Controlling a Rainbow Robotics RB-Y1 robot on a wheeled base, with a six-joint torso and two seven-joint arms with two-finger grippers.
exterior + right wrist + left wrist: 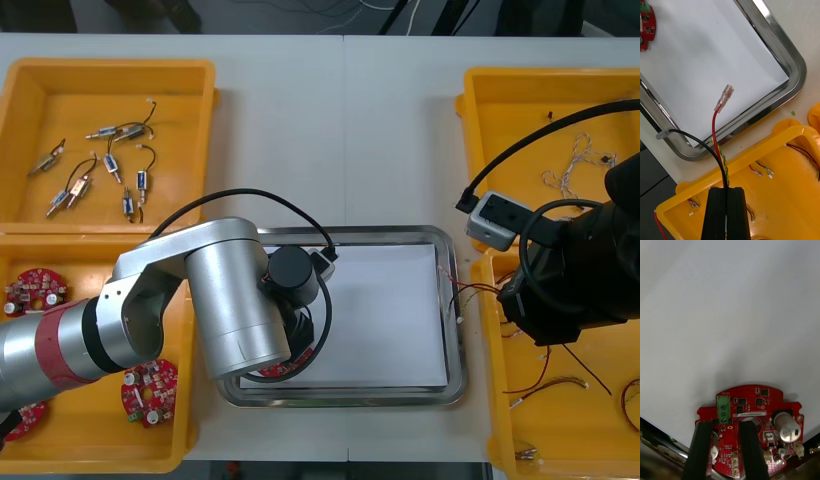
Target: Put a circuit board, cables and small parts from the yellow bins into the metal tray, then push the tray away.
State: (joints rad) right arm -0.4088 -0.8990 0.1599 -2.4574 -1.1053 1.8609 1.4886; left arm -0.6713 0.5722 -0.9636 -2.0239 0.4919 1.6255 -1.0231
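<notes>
From where I stand, the left gripper (pixel 725 427) is letting go of the round red circuit board (pixel 752 405) on the metal tray's (pixel 792 60) white liner (pixel 730 315), while the right gripper (pixel 727 193), clamped on red and black cables (pixel 724 96) over its yellow bin (pixel 752 153), must next swing trayward.

tray (pixel 400 300) — right half bare

Glossy rim on metal tray (pixel 790 56), matt white inside; yellow bins (pixel 110 68) smooth plastic; left arm (pixel 235 310) brushed metal.
</notes>
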